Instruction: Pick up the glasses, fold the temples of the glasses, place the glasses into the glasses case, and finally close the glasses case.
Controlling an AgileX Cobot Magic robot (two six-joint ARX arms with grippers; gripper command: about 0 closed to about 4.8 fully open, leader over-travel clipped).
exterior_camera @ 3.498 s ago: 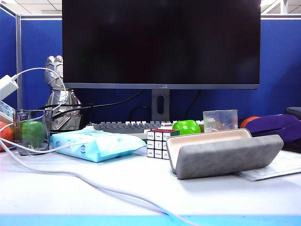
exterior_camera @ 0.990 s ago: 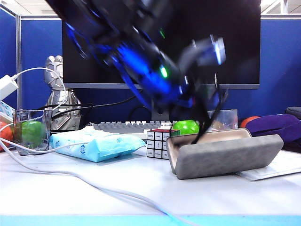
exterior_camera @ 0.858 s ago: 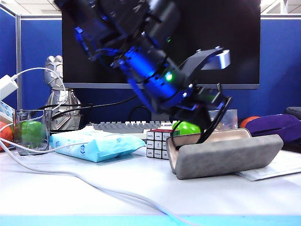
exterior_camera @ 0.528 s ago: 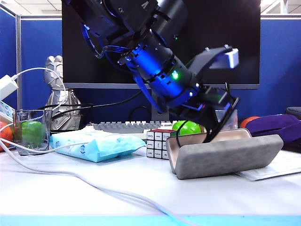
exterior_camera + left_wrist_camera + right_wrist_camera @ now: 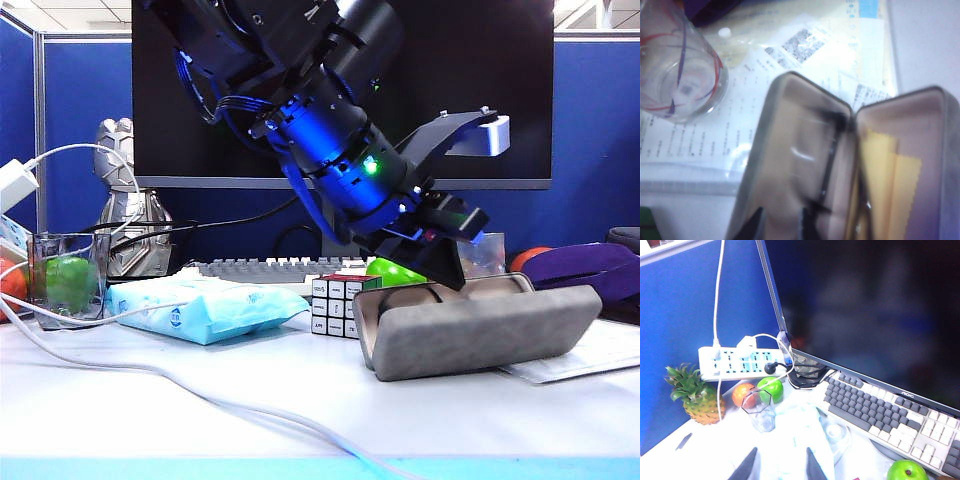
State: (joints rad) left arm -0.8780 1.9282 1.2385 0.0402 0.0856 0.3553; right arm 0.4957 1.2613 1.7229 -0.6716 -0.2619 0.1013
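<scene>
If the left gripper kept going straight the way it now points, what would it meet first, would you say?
Most likely the thin black-framed glasses lying in the cream-lined open half of the grey felt glasses case; the left gripper hovers just above them, though depth is unclear.

A matt grey felt-textured glasses case (image 5: 478, 335) with smooth cream lining holds thin black plastic-looking glasses (image 5: 827, 165) beside a soft yellow cloth (image 5: 890, 180), near a clear glossy glass tumbler (image 5: 677, 75) on printed paper sheets (image 5: 805, 55).
</scene>
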